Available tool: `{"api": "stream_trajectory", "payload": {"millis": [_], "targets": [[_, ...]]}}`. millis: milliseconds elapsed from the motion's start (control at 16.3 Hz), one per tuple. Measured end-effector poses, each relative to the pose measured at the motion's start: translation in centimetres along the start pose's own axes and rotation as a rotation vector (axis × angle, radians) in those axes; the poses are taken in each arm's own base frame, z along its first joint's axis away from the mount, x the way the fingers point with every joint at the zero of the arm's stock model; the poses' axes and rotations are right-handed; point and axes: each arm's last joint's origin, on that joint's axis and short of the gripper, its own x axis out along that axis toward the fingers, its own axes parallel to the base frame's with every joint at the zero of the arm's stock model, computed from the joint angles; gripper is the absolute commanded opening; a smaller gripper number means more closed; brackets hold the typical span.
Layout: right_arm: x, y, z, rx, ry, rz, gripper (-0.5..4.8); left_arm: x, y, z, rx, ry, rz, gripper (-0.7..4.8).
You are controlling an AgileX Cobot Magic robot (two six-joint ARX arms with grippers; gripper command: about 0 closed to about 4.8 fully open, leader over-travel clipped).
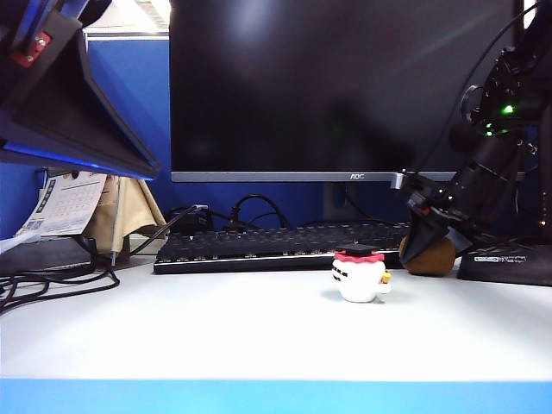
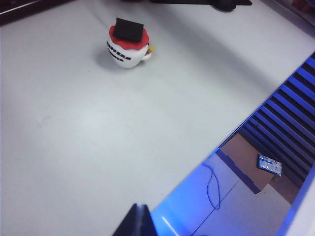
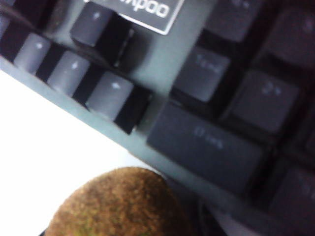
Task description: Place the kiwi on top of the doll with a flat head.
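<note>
On the white table (image 1: 216, 328), the doll (image 1: 360, 274) stands upright near the middle, just in front of the keyboard (image 1: 276, 246); flat black cap on top, red frill under it, small yellow spot on its right side in the exterior view. Nothing on the cap.

Kiwi (image 1: 429, 256) sits on the table right of the doll, by the keyboard's right end, apart from the doll. Right wrist view shows the kiwi (image 3: 118, 204) close up against the keyboard (image 3: 206, 98) edge, blurred.

Right gripper (image 1: 431, 233) is down over the kiwi, covering its top in the exterior view. Can't tell if its fingers are spread or clamped on the fruit; no finger shows clearly in the right wrist view.

Left gripper (image 2: 138, 222) hangs high over the near table edge, well apart from the doll (image 2: 128, 45); only a dark tip shows, and it's pressed together. Nothing seen in it.

Behind: dark monitor (image 1: 345, 86), cables (image 1: 52, 280) at left.
</note>
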Motion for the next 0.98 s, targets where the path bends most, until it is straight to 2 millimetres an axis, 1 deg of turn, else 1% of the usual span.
{"api": "stream_trajectory", "payload": {"millis": [123, 184, 368, 491, 552, 613, 675, 736, 858, 920, 981], "targets": [[-0.9, 0.7, -0.3, 0.056, 0.038, 0.038, 2.33, 0.0, 0.0, 0.0, 0.0, 0.0, 0.0, -0.04], [-1.9, 1.2, 0.0, 0.059, 0.028, 0.052, 2.33, 0.0, 0.0, 0.0, 0.0, 0.0, 0.0, -0.04], [-7.0, 3.4, 2.0, 0.0, -0.09, 0.027, 2.33, 0.0, 0.0, 0.0, 0.0, -0.002, 0.009, -0.04], [-9.7, 4.8, 2.5, 0.003, -0.124, 0.017, 2.33, 0.0, 0.1, 0.0, 0.001, -0.003, 0.02, -0.04], [-12.5, 7.3, 2.9, -0.005, -0.145, 0.02, 2.33, 0.0, 0.1, 0.0, 0.001, -0.004, 0.021, -0.04], [-13.6, 8.8, 3.3, -0.039, -0.172, 0.025, 2.33, 0.0, 0.1, 0.0, 0.002, -0.004, 0.022, -0.04], [-14.3, 10.2, 3.6, -0.07, -0.19, 0.034, 2.33, 0.0, 0.1, 0.0, 0.008, -0.004, 0.023, -0.04], [-14.4, 11.5, 3.9, -0.098, -0.193, 0.047, 2.33, 0.0, 0.1, 0.0, 0.013, -0.006, 0.035, -0.04], [-12.9, 15.3, 4.1, -0.158, -0.113, 0.052, 2.32, 0.0, 0.2, 0.0, 0.024, -0.009, 0.06, -0.04], [-12.0, 17.4, 4.1, -0.209, -0.08, 0.073, 2.32, 0.0, 0.2, 0.0, 0.027, -0.009, 0.06, -0.04], [-11.0, 19.1, 3.9, -0.254, -0.065, 0.104, 2.32, 0.0, 0.2, 0.0, 0.027, -0.01, 0.063, -0.04]]}}
